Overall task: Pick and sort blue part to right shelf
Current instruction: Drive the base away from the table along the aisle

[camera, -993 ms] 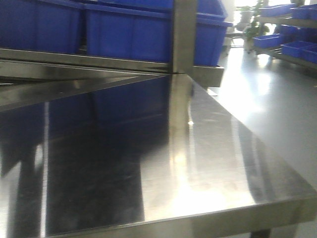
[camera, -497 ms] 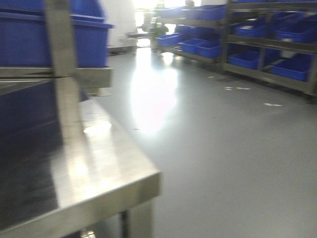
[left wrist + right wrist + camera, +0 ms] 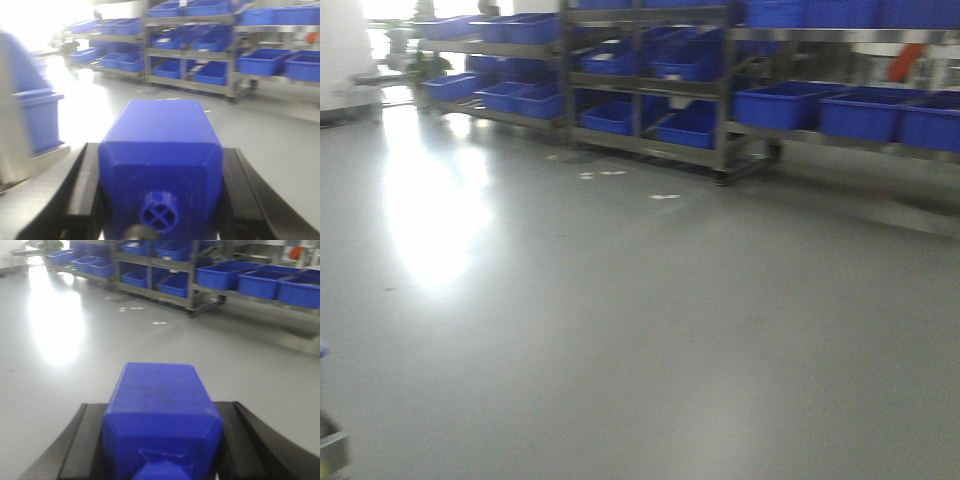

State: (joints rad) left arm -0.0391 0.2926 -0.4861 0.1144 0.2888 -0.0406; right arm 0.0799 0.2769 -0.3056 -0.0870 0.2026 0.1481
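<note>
In the right wrist view the blue part (image 3: 160,410), a narrow block with sloped shoulders and a wide knob at its near end, lies between the black fingers (image 3: 80,440) of my right gripper (image 3: 160,407), which is shut on it. My left gripper (image 3: 160,150) is shut on a squatter blue block (image 3: 160,155) with a small cross-marked knob. Across the floor stands the right shelf (image 3: 840,36), a steel rack with deep blue bins (image 3: 865,112). Neither gripper shows in the front view.
Grey shiny floor (image 3: 620,320) stretches ahead with a bright glare patch (image 3: 430,220). More steel racks with blue bins (image 3: 620,115) line the far side. In the left wrist view a steel post and a blue bin (image 3: 42,117) stand close on the left, on a steel table (image 3: 30,200).
The front view has swung right, away from the steel table and its rack of bins, onto open floor and the far racks.
</note>
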